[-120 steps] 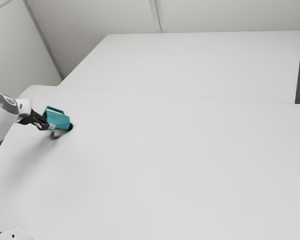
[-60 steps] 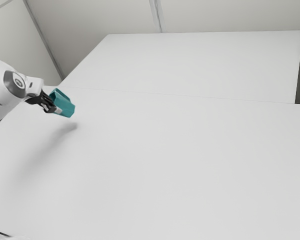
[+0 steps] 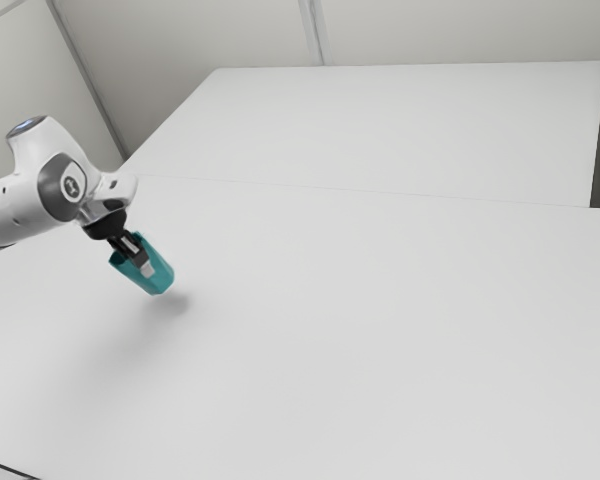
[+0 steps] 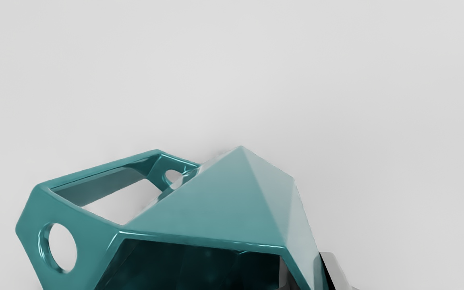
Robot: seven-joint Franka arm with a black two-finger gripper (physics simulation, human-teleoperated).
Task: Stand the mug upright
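My gripper points steeply down at the exterior view's left, shut on the wall of the teal mug. The mug hangs tilted, its open end up toward my hand and its base lower, over a soft shadow on the table. In the wrist view the faceted mug shows its dark opening and its angular handle, which juts out to one side. There my gripper has one finger inside the mug and the other outside against its wall.
The white table stretches under and beyond the mug. A second white surface adjoins its far side, with pale walls behind. A dark cable lies at the near left corner of the exterior view.
After rising off the table, my hand has moved toward the exterior view's right and turned to point more steeply down. The held mug has moved along and tipped, its base now lower.
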